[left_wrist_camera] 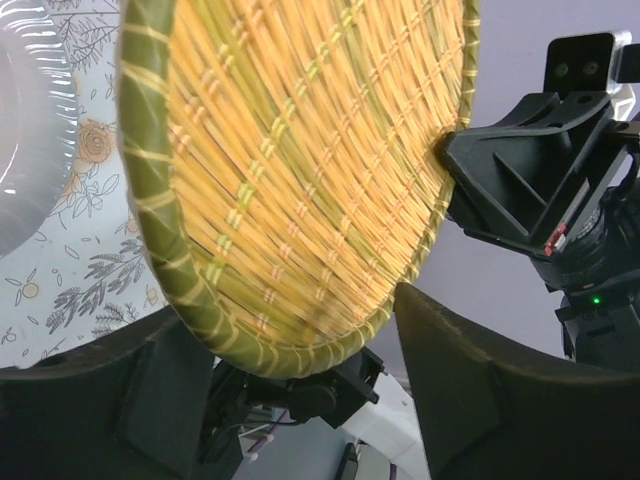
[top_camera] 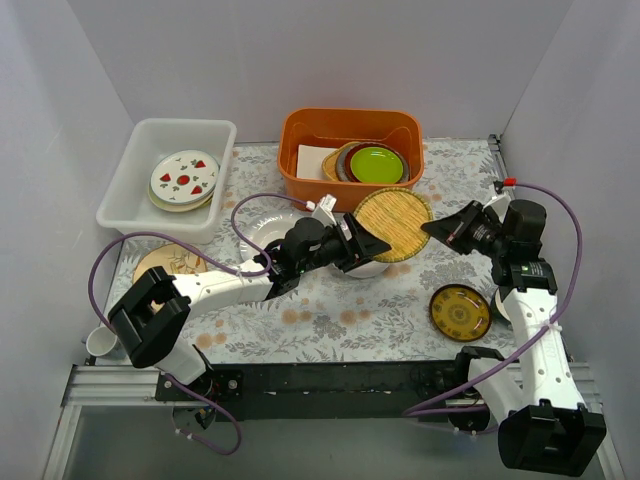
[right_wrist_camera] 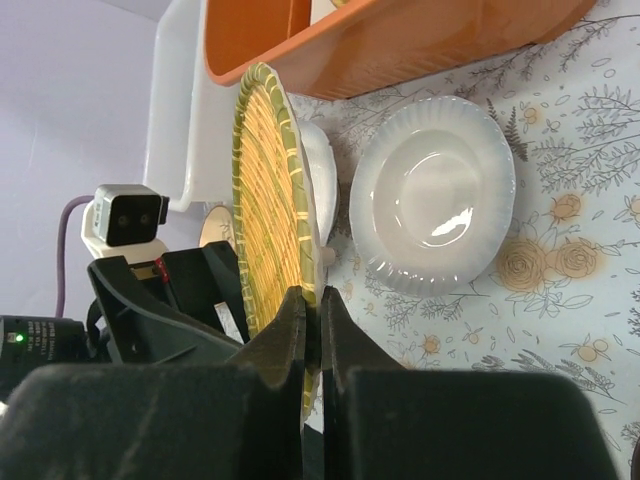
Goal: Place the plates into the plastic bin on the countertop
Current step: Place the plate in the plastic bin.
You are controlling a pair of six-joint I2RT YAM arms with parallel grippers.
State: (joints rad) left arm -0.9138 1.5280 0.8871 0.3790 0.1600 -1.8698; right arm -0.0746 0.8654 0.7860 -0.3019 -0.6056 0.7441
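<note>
The yellow woven plate [top_camera: 393, 222] is held on edge above the countertop [top_camera: 330, 315], in front of the orange tub. My right gripper [top_camera: 437, 228] is shut on its right rim, and the pinch shows in the right wrist view [right_wrist_camera: 312, 295]. My left gripper [top_camera: 362, 245] is open, and the plate's [left_wrist_camera: 300, 170] lower rim sits between its spread fingers [left_wrist_camera: 440, 360]. The white plastic bin [top_camera: 130, 190] stands at the back left with a red-fruit-patterned plate [top_camera: 184, 178] on top of a small stack inside. A white plate [top_camera: 262, 228], a cream plate [top_camera: 168, 263] and a dark brown-gold plate [top_camera: 459, 312] lie on the countertop.
The orange tub [top_camera: 350, 125] at the back centre holds the lime-green plate [top_camera: 377, 163] and others. A white dish [top_camera: 365, 268] lies under the left gripper. A white cup [top_camera: 100, 342] sits at the near left edge. Grey walls enclose the table.
</note>
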